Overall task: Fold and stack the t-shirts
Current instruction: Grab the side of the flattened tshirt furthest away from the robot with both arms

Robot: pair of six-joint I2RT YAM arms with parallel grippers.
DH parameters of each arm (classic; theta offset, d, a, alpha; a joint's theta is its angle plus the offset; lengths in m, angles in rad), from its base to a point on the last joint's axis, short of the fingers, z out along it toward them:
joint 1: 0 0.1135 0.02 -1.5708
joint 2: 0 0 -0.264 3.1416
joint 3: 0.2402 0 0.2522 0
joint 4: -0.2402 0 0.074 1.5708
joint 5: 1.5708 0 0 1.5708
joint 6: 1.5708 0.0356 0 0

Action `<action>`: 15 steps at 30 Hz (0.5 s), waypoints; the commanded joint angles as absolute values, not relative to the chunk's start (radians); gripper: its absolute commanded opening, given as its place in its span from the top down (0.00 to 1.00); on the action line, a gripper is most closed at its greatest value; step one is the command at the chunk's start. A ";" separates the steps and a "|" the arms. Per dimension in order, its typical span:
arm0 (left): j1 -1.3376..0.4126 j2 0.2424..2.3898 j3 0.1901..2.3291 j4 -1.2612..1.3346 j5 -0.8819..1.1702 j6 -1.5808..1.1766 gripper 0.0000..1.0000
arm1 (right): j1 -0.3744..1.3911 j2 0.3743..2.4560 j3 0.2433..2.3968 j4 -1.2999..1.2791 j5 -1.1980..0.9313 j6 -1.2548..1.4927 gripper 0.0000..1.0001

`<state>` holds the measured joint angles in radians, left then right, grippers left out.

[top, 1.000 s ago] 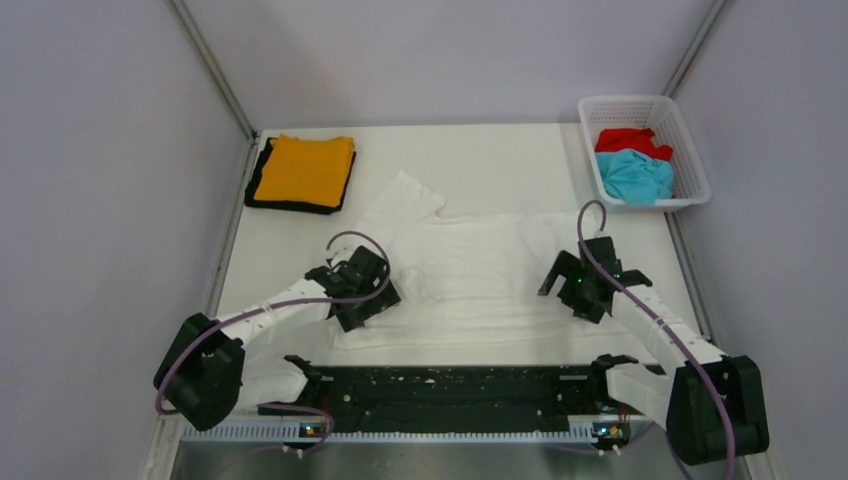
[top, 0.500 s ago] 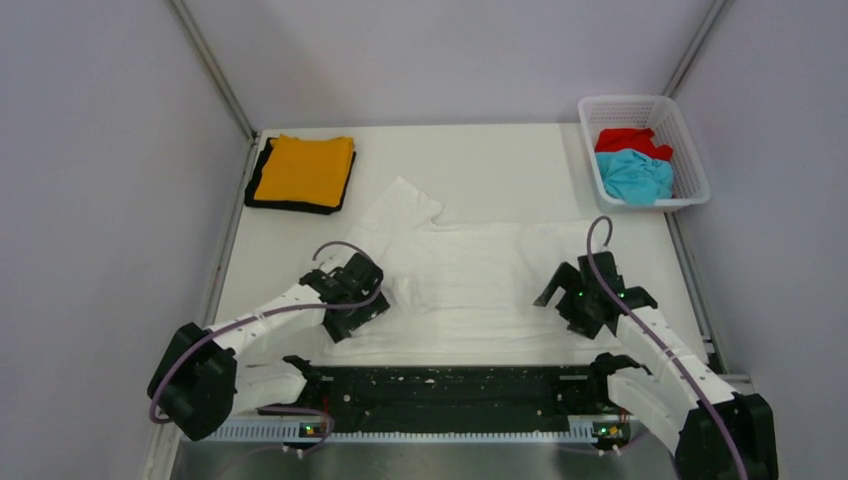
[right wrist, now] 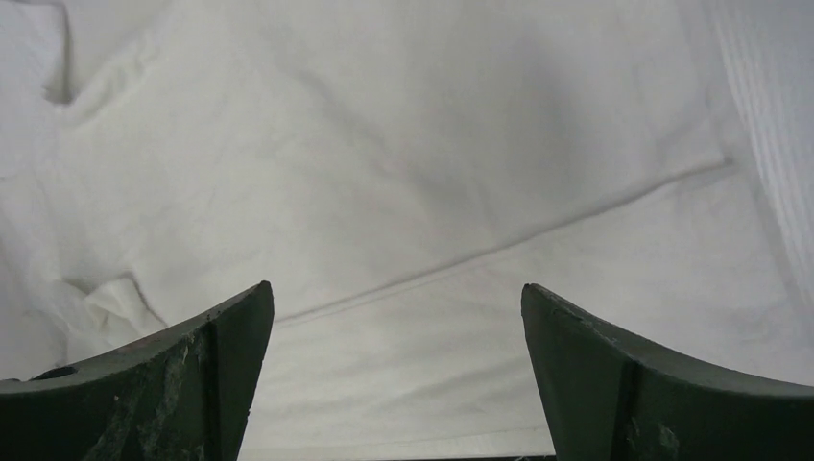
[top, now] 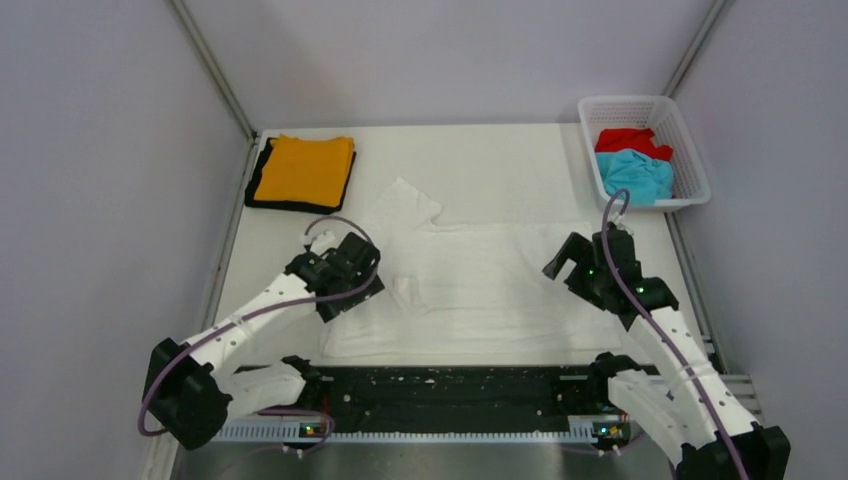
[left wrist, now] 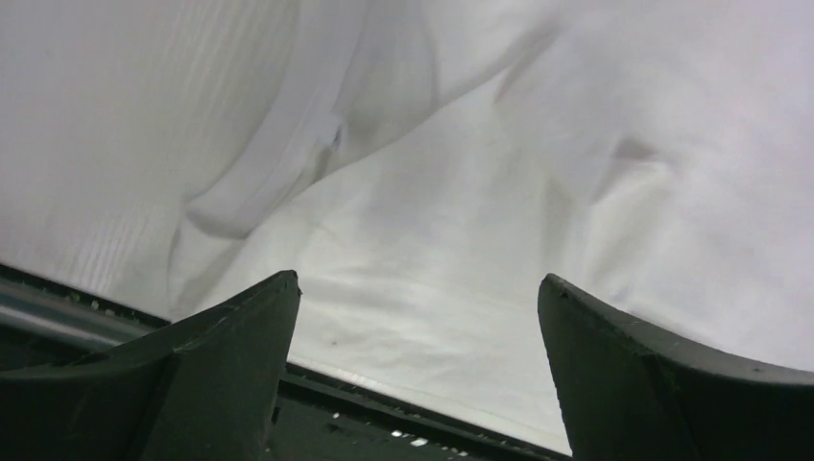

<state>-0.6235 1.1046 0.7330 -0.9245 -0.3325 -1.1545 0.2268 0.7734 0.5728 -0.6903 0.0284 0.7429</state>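
Observation:
A white t-shirt [top: 470, 285] lies spread across the middle of the table, wrinkled near its left side, with one sleeve [top: 405, 200] pointing to the back. My left gripper [top: 348, 284] hovers open over the shirt's left edge; in the left wrist view the left gripper [left wrist: 418, 280] has only white cloth [left wrist: 461, 192] under it. My right gripper [top: 572, 262] stands open above the shirt's right part, and the right gripper [right wrist: 395, 286] holds nothing. A folded orange t-shirt [top: 305, 168] rests on a folded black t-shirt [top: 257, 186] at the back left. Red [top: 628, 140] and teal [top: 638, 176] t-shirts lie bunched in the basket.
The white lattice basket [top: 692, 160] stands at the back right corner. A black rail [top: 450, 385] runs along the near edge between the arm bases. Grey walls close in the table on both sides and at the back.
Both grippers have moved a little toward the back, the left one also slightly leftward. Both stayed open. The white shirt lies much as before.

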 commanded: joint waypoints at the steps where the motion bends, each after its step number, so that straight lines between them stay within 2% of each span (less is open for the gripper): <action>1: -0.620 1.128 0.927 -0.915 -0.470 -1.033 0.01 | 0.235 0.814 0.720 -0.645 0.172 0.658 0.01; 7: -0.543 1.329 1.186 -0.763 -0.452 -0.827 0.01 | 0.236 0.947 0.790 -0.521 0.202 0.549 0.01; 12: -0.437 1.668 1.512 -0.706 -0.309 -0.664 0.01 | 0.234 1.089 0.875 -0.474 0.312 0.524 0.01; 15: -0.399 1.888 1.770 -0.758 -0.245 -0.584 0.01 | 0.233 1.164 0.909 -0.449 0.344 0.523 0.01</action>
<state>-0.4416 1.6905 1.5265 -0.7708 -0.3462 -0.7494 0.2272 1.1011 0.8291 -0.5312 0.2520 0.5591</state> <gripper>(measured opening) 0.986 0.986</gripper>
